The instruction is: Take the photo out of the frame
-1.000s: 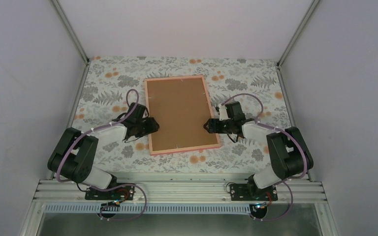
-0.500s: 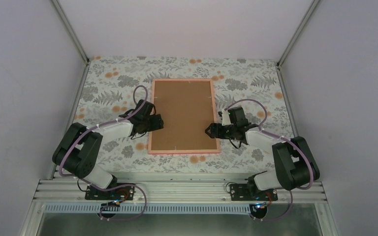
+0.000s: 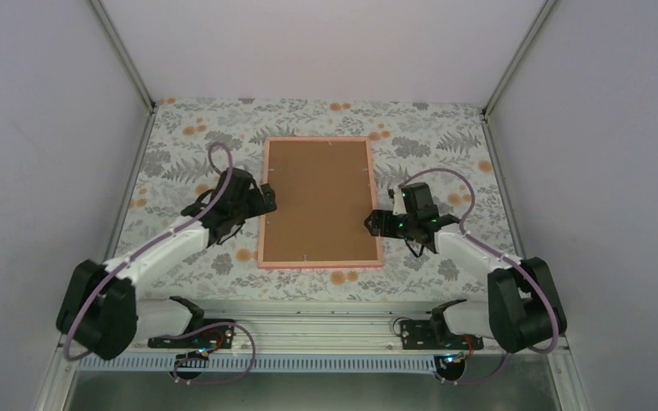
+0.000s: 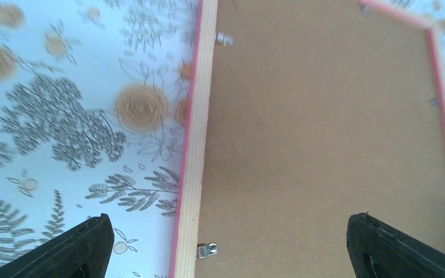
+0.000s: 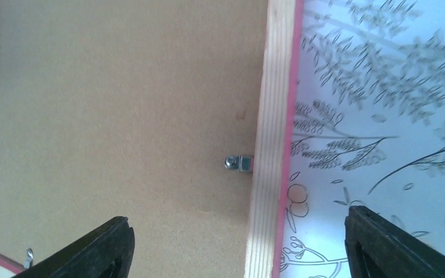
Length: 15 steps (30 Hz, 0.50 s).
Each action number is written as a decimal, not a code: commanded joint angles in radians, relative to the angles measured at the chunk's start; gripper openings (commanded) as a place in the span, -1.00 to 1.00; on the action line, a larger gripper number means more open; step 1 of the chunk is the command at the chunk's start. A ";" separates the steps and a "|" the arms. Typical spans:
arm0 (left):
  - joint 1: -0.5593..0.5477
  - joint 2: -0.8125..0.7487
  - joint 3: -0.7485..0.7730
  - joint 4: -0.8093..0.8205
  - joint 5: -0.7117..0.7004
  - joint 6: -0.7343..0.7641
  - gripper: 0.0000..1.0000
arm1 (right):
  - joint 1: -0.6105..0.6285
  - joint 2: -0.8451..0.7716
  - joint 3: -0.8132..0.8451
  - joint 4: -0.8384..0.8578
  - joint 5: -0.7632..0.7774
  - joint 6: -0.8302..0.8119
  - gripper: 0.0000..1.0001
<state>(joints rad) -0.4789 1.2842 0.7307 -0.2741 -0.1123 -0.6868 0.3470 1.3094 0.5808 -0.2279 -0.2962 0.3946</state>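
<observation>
Large thin pink rectangular picture frame lies flat and back-up in the middle of the bench, on the floral-patterned tablecloth, with its long sides running away from the arms. The brown fibreboard backing panel is seated inside it, so the photo shows in no view. It is judged to sit under that panel, face down. Back-up makes sense, since the clips can only be reached from this side.

Left fingers are spread wide and hold nothing. They straddle the frame's left rail, one tip over the cloth and the other over the panel. The near left clip, small and metal, sits on the inner edge of that rail close between the tips, and the far left clip lies further along the rail.

Right fingers are also spread and empty, straddling the right rail the same way. The right clip lies just ahead, reaching from the rail onto the panel, so it looks like it locks the panel in.

The left arm is clear of the frame; whether the right arm touches it cannot be told. One arm on each long side likely lets each work its own clips, or lets one brace while the other works.

Judged an early step: clips not yet turned, panel in, photo not out.
</observation>
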 commanded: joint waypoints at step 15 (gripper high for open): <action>0.006 -0.637 0.029 -0.136 -0.260 0.177 1.00 | -0.125 -0.182 0.092 -0.221 0.299 0.078 1.00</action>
<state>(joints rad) -0.4778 0.7128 0.7391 -0.3771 -0.2726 -0.5907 0.2638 1.1442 0.6510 -0.4007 -0.0563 0.4370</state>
